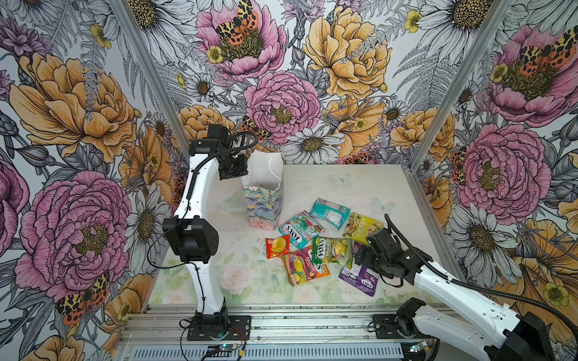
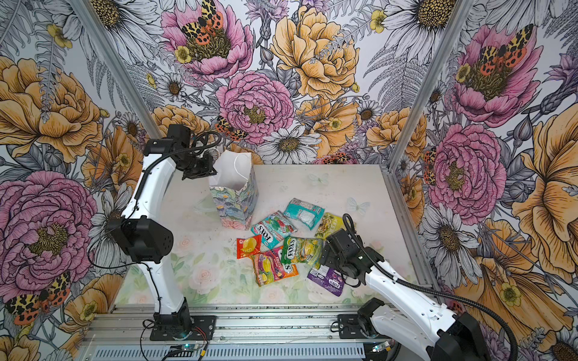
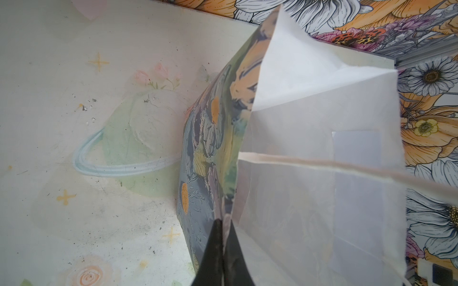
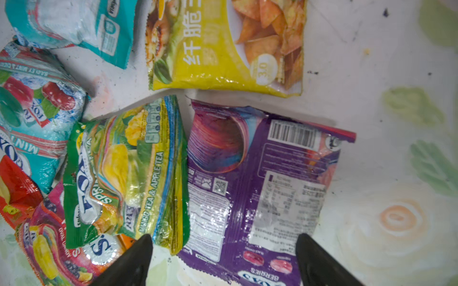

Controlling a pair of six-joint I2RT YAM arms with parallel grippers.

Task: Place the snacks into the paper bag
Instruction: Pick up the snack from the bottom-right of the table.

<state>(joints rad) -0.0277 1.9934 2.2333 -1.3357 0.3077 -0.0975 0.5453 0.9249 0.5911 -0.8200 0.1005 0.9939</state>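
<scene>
The paper bag (image 1: 266, 200) stands upright at the back left of the mat, mouth open and white inside. My left gripper (image 1: 244, 170) is shut on its near rim, and the left wrist view shows the fingertips (image 3: 218, 230) pinching the paper bag (image 3: 309, 148) wall. Several snacks lie in a loose heap to the bag's right: teal (image 1: 330, 212), mint FOX'S (image 1: 300, 229), yellow (image 1: 361, 226), green (image 1: 331, 251), red (image 1: 277, 247), pink-orange (image 1: 305, 268) and purple (image 1: 359, 279). My right gripper (image 4: 224, 237) is open low over the purple packet (image 4: 260, 173), beside the green one (image 4: 128, 168).
Floral walls with aluminium posts (image 1: 450, 103) close in the pale mat (image 1: 237, 281) on three sides. A metal rail (image 1: 312, 328) with both arm bases runs along the front. The bag's white cord handle (image 3: 347, 166) spans its mouth.
</scene>
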